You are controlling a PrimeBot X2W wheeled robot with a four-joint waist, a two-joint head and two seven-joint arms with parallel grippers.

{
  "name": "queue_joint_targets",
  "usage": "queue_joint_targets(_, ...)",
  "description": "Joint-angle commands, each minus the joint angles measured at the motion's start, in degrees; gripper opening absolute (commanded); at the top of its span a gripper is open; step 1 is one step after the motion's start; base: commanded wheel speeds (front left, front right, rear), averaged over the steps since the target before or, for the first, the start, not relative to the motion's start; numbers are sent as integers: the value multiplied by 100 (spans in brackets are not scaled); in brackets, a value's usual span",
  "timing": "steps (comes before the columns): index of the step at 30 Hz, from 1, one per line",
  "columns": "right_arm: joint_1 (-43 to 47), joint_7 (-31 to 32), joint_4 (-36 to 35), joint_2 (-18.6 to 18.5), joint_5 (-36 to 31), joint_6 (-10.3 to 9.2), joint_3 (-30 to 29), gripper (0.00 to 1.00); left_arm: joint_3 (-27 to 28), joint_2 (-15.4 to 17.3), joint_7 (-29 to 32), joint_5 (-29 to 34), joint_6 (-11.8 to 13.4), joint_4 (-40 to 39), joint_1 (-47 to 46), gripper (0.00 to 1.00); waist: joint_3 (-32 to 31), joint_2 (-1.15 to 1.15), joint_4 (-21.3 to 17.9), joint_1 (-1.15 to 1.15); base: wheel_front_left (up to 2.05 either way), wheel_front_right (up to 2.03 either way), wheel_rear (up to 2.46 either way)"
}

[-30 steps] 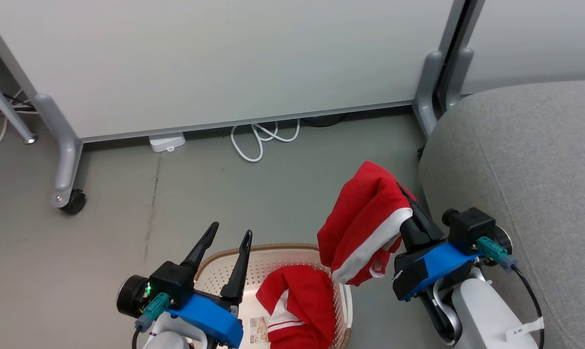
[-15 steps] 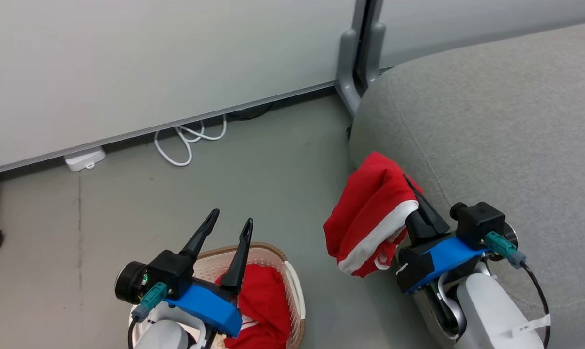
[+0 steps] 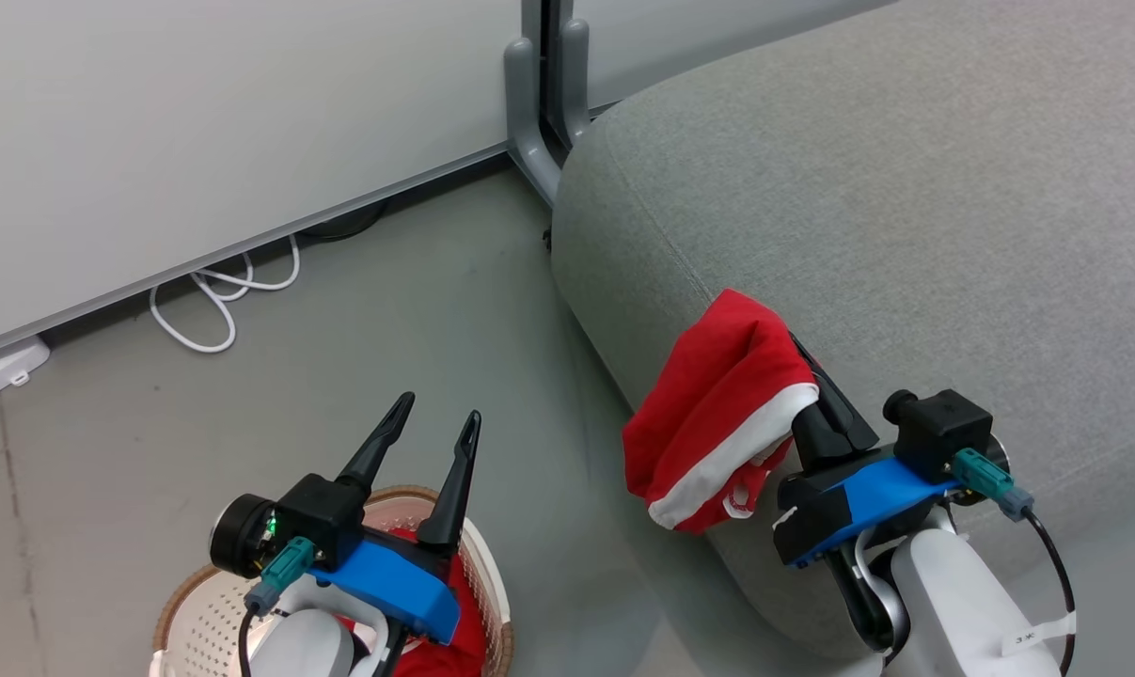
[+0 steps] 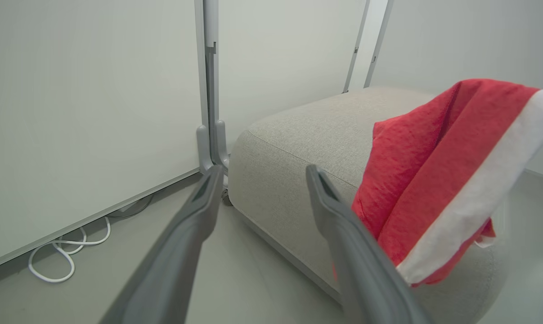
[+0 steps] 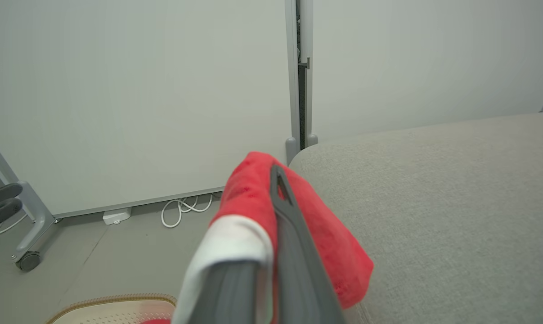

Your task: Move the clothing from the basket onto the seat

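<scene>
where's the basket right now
In the head view the basket sits on the floor at the bottom left, beneath the open left gripper, with a red garment in it; the grey sofa is off to its right.

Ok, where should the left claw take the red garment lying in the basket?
Pinch the red garment where it bunches against the basket wall, from straight above: walls block the sides, and the open left claw hangs over the basket.
</scene>
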Motion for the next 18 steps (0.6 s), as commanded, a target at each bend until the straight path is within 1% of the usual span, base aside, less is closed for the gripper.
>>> queue_joint_targets(1,41,-19,-35,-2,34,1,13,0,30,37,-16,7,-14,16,-84,100,46,-1,-162,0,0,0,0)
queue_joint_targets(10,60,-19,-16,-1,74,1,30,0,25,51,-16,25,-15,38,-112,100,84,-1,-352,0,0,0,0)
queue_joint_targets(18,68,-19,-57,-2,18,1,-87,0,-25,67,-16,38,-15,27,-154,100,127,-1,-280,0,0,0,0)
